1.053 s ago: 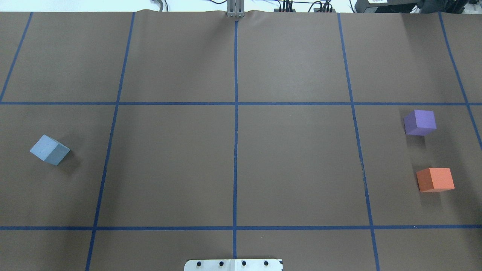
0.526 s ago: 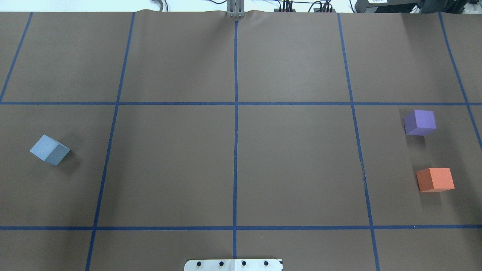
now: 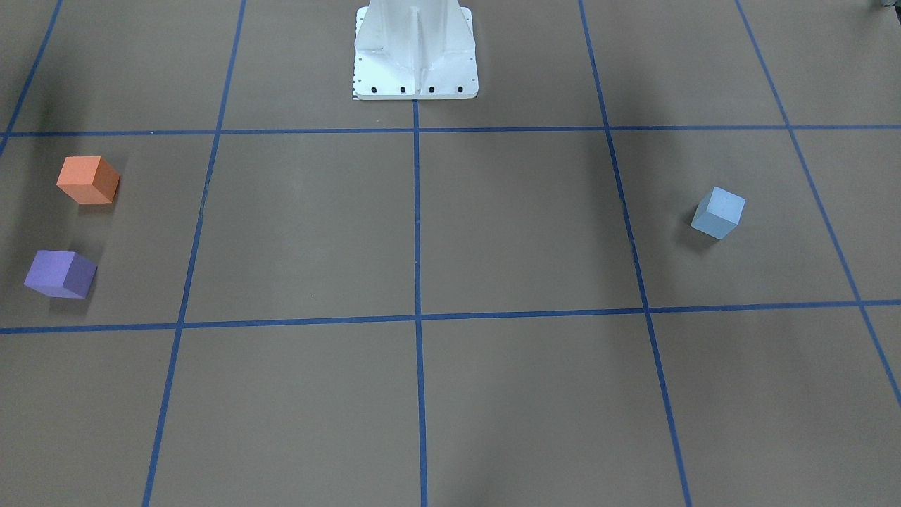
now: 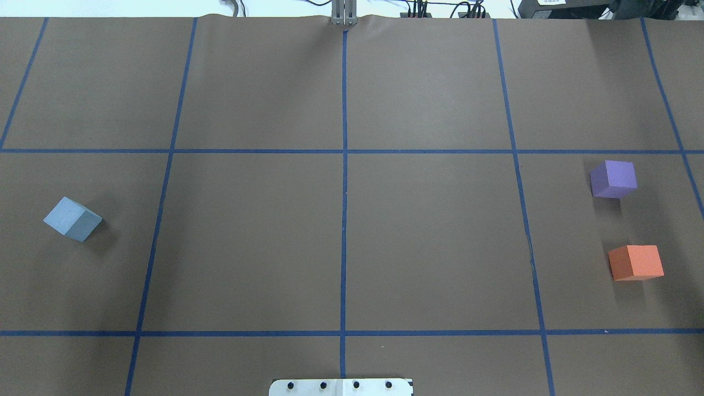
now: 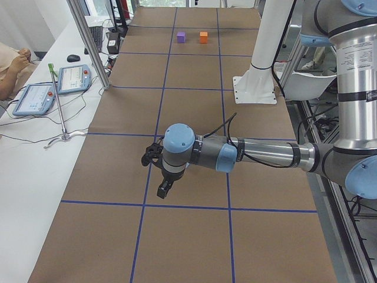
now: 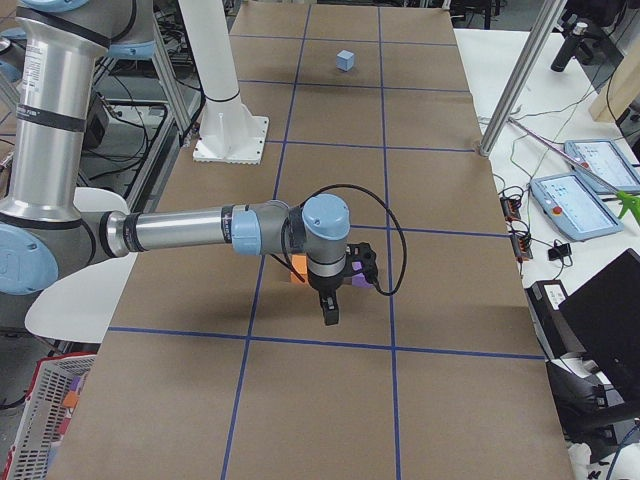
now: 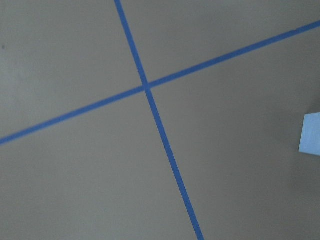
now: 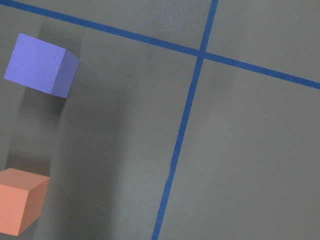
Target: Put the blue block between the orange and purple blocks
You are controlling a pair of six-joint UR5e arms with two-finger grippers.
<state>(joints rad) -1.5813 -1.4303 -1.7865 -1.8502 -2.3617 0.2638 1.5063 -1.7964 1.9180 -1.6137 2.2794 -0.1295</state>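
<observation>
The brown paper-covered table (image 4: 429, 242) is seen marked into squares by blue tape lines (image 4: 344, 220), and a white side bench (image 5: 35, 153) with teach pendants (image 5: 35, 97) is seen along its far edge. The left arm (image 5: 265, 154) and right arm (image 6: 180, 232) are shown only in the two side views, each stretched low over one end of the table. The white pedestal (image 3: 415, 49) is cut off at the top of the front view. An operator's arm (image 5: 12, 71) is cropped by the edge of the left side view. The blue block (image 4: 72, 219) is found on the robot's left end of the table, turned askew to the grid and touched by nothing; in the left wrist view only a sliver of it is caught at the edge. The purple block (image 4: 613, 179) and orange block (image 4: 636, 262) are set well apart from it at the right end, near each other but not touching, the purple one farther from the robot. In the right side view both are partly hidden behind the right wrist. The left gripper (image 5: 163, 190) and right gripper (image 6: 330, 308) are pointed downward; whether either is spread or closed cannot be told, and nothing is seen held.
</observation>
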